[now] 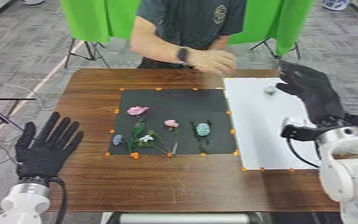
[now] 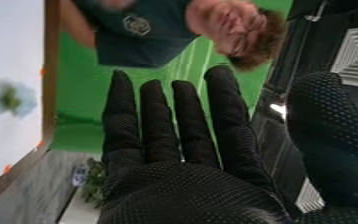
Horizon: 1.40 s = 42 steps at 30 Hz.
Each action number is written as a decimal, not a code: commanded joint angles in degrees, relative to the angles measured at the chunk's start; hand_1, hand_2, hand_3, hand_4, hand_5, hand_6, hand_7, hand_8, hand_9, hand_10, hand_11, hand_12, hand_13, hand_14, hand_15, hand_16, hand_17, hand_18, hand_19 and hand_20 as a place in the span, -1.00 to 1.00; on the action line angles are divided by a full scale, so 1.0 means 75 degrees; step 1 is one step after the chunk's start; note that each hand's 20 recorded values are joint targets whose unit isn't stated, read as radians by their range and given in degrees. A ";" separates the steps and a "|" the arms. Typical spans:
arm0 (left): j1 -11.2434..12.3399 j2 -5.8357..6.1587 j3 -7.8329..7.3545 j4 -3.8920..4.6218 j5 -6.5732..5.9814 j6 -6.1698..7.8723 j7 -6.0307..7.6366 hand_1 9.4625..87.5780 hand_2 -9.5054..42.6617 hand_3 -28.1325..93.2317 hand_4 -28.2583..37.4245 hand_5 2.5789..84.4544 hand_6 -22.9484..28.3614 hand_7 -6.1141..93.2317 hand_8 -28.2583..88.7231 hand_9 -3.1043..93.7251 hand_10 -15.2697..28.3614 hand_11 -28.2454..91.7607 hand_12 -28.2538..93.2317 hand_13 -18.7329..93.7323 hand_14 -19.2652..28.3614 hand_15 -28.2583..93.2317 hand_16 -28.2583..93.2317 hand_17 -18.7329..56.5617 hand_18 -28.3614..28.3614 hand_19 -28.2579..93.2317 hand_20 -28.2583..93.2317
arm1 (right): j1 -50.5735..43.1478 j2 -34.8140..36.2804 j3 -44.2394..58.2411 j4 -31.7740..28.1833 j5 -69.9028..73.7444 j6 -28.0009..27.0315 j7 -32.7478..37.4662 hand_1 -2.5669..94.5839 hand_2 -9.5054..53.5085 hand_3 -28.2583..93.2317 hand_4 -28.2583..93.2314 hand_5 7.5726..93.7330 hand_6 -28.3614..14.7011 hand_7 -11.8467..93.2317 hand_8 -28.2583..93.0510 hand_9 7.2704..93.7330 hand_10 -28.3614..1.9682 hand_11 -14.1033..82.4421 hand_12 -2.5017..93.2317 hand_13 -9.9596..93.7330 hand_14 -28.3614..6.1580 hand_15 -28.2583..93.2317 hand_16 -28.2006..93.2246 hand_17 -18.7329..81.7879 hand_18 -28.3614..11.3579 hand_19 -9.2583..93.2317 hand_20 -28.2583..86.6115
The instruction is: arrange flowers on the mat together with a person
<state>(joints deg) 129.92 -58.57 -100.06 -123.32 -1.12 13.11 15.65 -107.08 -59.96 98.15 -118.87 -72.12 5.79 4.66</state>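
In the head view my left hand (image 1: 44,150) is flat and open over the table's left edge. My right hand (image 1: 309,86) is over the white sheet's right side, near a small pale flower (image 1: 270,90); in the right wrist view the right hand (image 2: 189,187) has straight fingers and holds nothing, with the pale flower (image 2: 14,98) on the white surface. The black mat (image 1: 162,100) bears a pink flower (image 1: 137,110), a smaller pink one (image 1: 171,123), a light blue-green one (image 1: 203,129), a white one (image 1: 146,138), a bluish one (image 1: 117,140) and green stems. A person's hand (image 1: 213,61) is above the table's far edge.
The white sheet (image 1: 260,132) lies right of the mat on the brown table (image 1: 184,187). Orange markers (image 1: 135,155) sit around mat and sheet. A green cloth (image 1: 100,20) hangs behind the person, and tripod legs stand on the floor beyond.
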 commanded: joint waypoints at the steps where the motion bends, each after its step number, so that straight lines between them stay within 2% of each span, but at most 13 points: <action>1: 0.0150 -0.0062 -0.0015 -0.0053 -0.0024 -0.0047 0.0037 -0.62 -0.12 0.60 -1.00 -0.02 0.12 -0.68 -0.69 -0.13 0.35 -0.25 -0.42 -0.15 0.40 -0.15 -0.62 -0.64 0.47 -0.07 -0.34 | -0.0483 -0.0215 0.0353 -0.0223 -0.0053 -0.0163 0.0029 -0.53 -0.43 0.81 -0.94 -0.17 0.16 -0.49 -0.72 -0.34 0.08 -0.61 -0.72 -0.23 0.07 -0.34 -0.35 -0.26 -0.25 -0.23 -0.27; 7: 0.0183 -0.0077 -0.0030 -0.0066 -0.0020 -0.0057 0.0040 -0.62 -0.12 0.59 -1.00 -0.02 0.12 -0.68 -0.69 -0.13 0.35 -0.25 -0.42 -0.15 0.40 -0.15 -0.62 -0.64 0.47 -0.07 -0.34 | -0.0637 -0.0403 0.0594 -0.0288 -0.0094 -0.0517 0.0041 -0.54 -0.42 0.81 -0.94 -0.18 0.15 -0.50 -0.72 -0.35 0.08 -0.61 -0.71 -0.24 0.06 -0.35 -0.33 -0.27 -0.25 -0.23 -0.26; 9: 0.0200 -0.0088 -0.0055 -0.0023 0.0115 -0.0254 -0.0018 -0.62 -0.12 0.59 -1.00 -0.03 0.12 -0.68 -0.69 -0.13 0.35 -0.25 -0.42 -0.15 0.40 -0.15 -0.62 -0.64 0.47 -0.07 -0.34 | -0.0672 -0.0498 0.0724 -0.0298 -0.0159 -0.0851 0.0042 -0.54 -0.42 0.81 -0.94 -0.19 0.16 -0.50 -0.72 -0.36 0.07 -0.62 -0.72 -0.25 0.08 -0.36 -0.33 -0.27 -0.26 -0.23 -0.26; 10: 0.0212 -0.0086 -0.0057 -0.0031 0.0152 -0.0267 -0.0023 -0.62 -0.12 0.59 -1.00 -0.03 0.12 -0.68 -0.70 -0.13 0.35 -0.25 -0.42 -0.15 0.40 -0.15 -0.62 -0.64 0.47 -0.07 -0.34 | -0.0700 -0.0521 0.0757 -0.0316 -0.0185 -0.0929 0.0054 -0.54 -0.42 0.81 -0.94 -0.20 0.16 -0.50 -0.72 -0.37 0.07 -0.62 -0.72 -0.26 0.09 -0.36 -0.33 -0.28 -0.25 -0.23 -0.26; 13: 0.0222 -0.0083 -0.0059 -0.0061 0.0046 -0.0212 0.0029 -0.61 -0.11 0.59 -1.00 -0.03 0.12 -0.68 -0.69 -0.14 0.35 -0.25 -0.42 -0.15 0.40 -0.16 -0.62 -0.64 0.47 -0.07 -0.34 | -0.0770 -0.0580 0.0807 -0.0353 -0.0191 -0.1056 0.0067 -0.55 -0.42 0.80 -0.94 -0.23 0.16 -0.51 -0.71 -0.40 0.07 -0.63 -0.72 -0.28 0.09 -0.38 -0.33 -0.29 -0.25 -0.24 -0.27; 15: 0.0221 -0.0089 -0.0062 -0.0062 0.0045 -0.0141 0.0029 -0.61 -0.11 0.59 -1.00 -0.03 0.11 -0.68 -0.69 -0.14 0.35 -0.25 -0.42 -0.15 0.40 -0.16 -0.62 -0.64 0.47 -0.07 -0.34 | -0.0804 -0.0606 0.0797 -0.0366 -0.0197 -0.1068 0.0074 -0.55 -0.42 0.80 -0.94 -0.23 0.16 -0.52 -0.71 -0.41 0.07 -0.63 -0.72 -0.29 0.09 -0.39 -0.33 -0.30 -0.25 -0.24 -0.27; 22: 0.0201 -0.0095 -0.0075 -0.0063 0.0024 -0.0065 0.0025 -0.61 -0.11 0.58 -1.00 -0.03 0.11 -0.68 -0.69 -0.14 0.35 -0.25 -0.42 -0.15 0.41 -0.15 -0.62 -0.64 0.47 -0.07 -0.34 | -0.0757 -0.0616 0.0685 -0.0325 -0.0238 -0.1179 0.0174 -0.55 -0.41 0.79 -0.93 -0.24 0.16 -0.52 -0.71 -0.41 0.07 -0.64 -0.71 -0.29 0.08 -0.41 -0.31 -0.30 -0.25 -0.25 -0.27; 25: 0.0188 -0.0086 -0.0081 -0.0060 0.0018 -0.0087 0.0044 -0.62 -0.11 0.59 -1.00 -0.04 0.12 -0.68 -0.70 -0.15 0.35 -0.25 -0.42 -0.17 0.40 -0.16 -0.62 -0.64 0.47 -0.07 -0.34 | -0.0772 -0.0734 0.0846 -0.0327 -0.0352 -0.1623 0.0156 -0.55 -0.41 0.79 -0.93 -0.26 0.16 -0.52 -0.71 -0.44 0.07 -0.65 -0.71 -0.31 0.07 -0.42 -0.30 -0.31 -0.25 -0.25 -0.27; 30: 0.0139 -0.0066 -0.0094 -0.0027 0.0010 -0.0141 0.0044 -0.60 -0.11 0.58 -1.00 -0.04 0.12 -0.68 -0.69 -0.16 0.35 -0.24 -0.42 -0.17 0.40 -0.17 -0.62 -0.64 0.47 -0.07 -0.34 | -0.0529 -0.0531 0.0377 -0.0147 -0.0187 -0.1309 0.0043 -0.58 -0.39 0.77 -0.94 -0.30 0.16 -0.54 -0.70 -0.46 0.07 -0.66 -0.71 -0.32 0.08 -0.43 -0.30 -0.35 -0.26 -0.23 -0.27; 32: 0.0129 -0.0058 -0.0093 -0.0022 0.0023 -0.0167 0.0050 -0.60 -0.10 0.56 -1.00 -0.04 0.12 -0.69 -0.69 -0.16 0.35 -0.24 -0.42 -0.17 0.39 -0.17 -0.62 -0.64 0.47 -0.07 -0.34 | -0.0531 -0.0598 0.0431 -0.0125 0.0043 -0.1491 0.0059 -0.67 -0.31 0.73 -0.97 -0.39 0.14 -0.57 -0.69 -0.47 0.07 -0.66 -0.71 -0.32 0.02 -0.43 -0.28 -0.37 -0.30 -0.19 -0.27; 34: 0.0123 -0.0048 -0.0093 -0.0012 0.0067 -0.0216 0.0061 -0.60 -0.08 0.55 -1.00 -0.01 0.08 -0.68 -0.69 -0.15 0.34 -0.24 -0.42 -0.17 0.39 -0.17 -0.62 -0.64 0.47 -0.07 -0.34 | -0.0538 -0.0649 0.0413 -0.0123 0.0019 -0.1535 0.0017 -0.72 -0.31 0.70 -0.98 -0.45 0.16 -0.58 -0.68 -0.47 0.07 -0.66 -0.70 -0.30 -0.05 -0.42 -0.26 -0.38 -0.34 -0.17 -0.28; 42: 0.0002 0.0019 -0.0056 0.0028 0.0039 -0.0247 0.0043 -0.59 -0.06 0.52 -1.00 0.09 0.07 -0.73 -0.69 -0.11 0.31 -0.26 -0.43 -0.16 0.38 -0.17 -0.62 -0.64 0.46 -0.08 -0.34 | -0.0746 -0.0961 0.0645 -0.0249 -0.0062 -0.1809 -0.0079 -0.74 -0.31 0.70 -1.00 -0.47 0.16 -0.60 -0.67 -0.47 0.07 -0.68 -0.70 -0.30 -0.07 -0.43 -0.25 -0.38 -0.36 -0.17 -0.30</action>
<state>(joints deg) 130.37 -58.66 -100.56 -123.53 -0.84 11.94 16.12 -110.70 -64.53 100.75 -119.66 -72.06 -5.47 5.63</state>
